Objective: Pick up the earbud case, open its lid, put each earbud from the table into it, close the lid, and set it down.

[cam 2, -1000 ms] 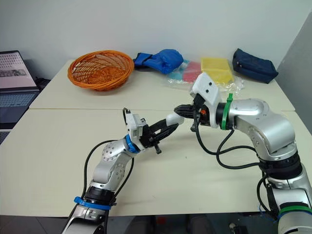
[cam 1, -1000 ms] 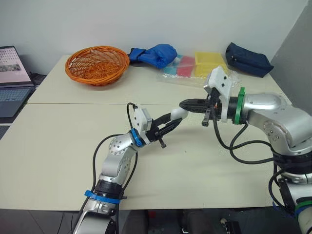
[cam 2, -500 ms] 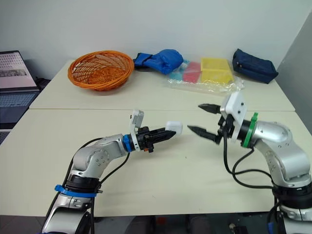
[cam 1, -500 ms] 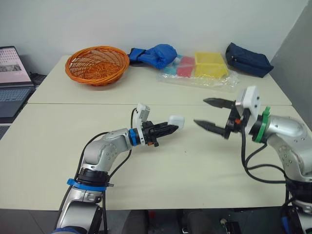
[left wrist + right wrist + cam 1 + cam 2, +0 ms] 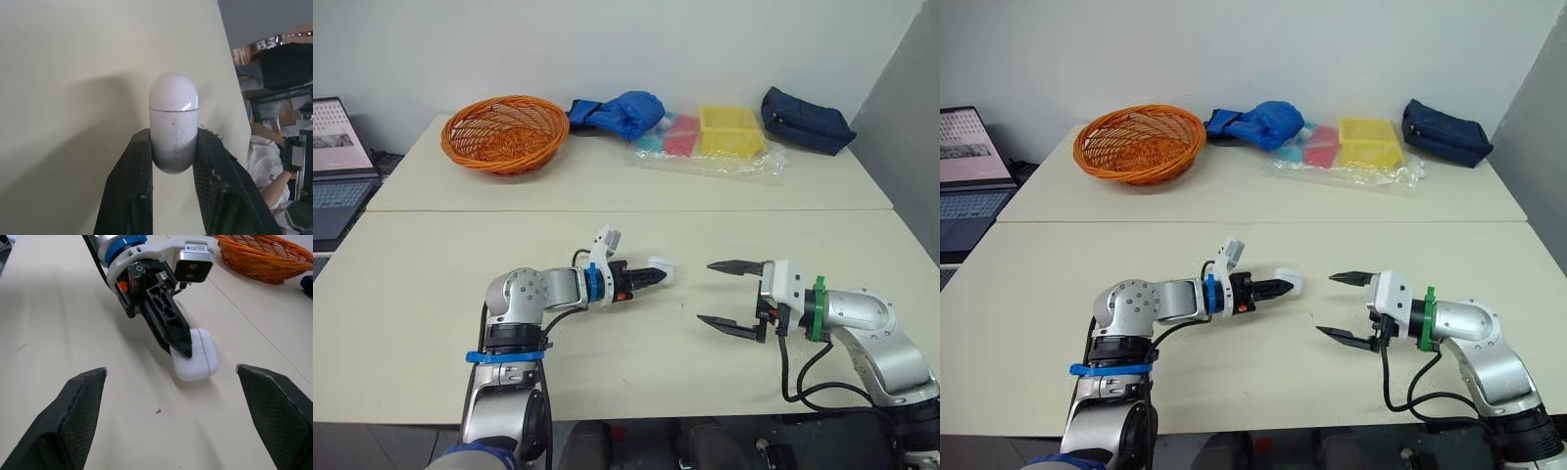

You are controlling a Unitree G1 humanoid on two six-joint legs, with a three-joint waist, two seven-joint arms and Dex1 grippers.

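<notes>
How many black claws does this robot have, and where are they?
2. The left gripper, shut on the case, is near the middle of the table; the right gripper, open, faces it from the right.

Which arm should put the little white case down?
Left, probably: the left gripper is shut on the earbud case, lid closed; the right gripper is open, apart from it.

left claw [image 5: 652,276] clamped on earbud case [image 5: 664,270]; right claw [image 5: 704,292] spread wide, pointing at left claw.
</notes>
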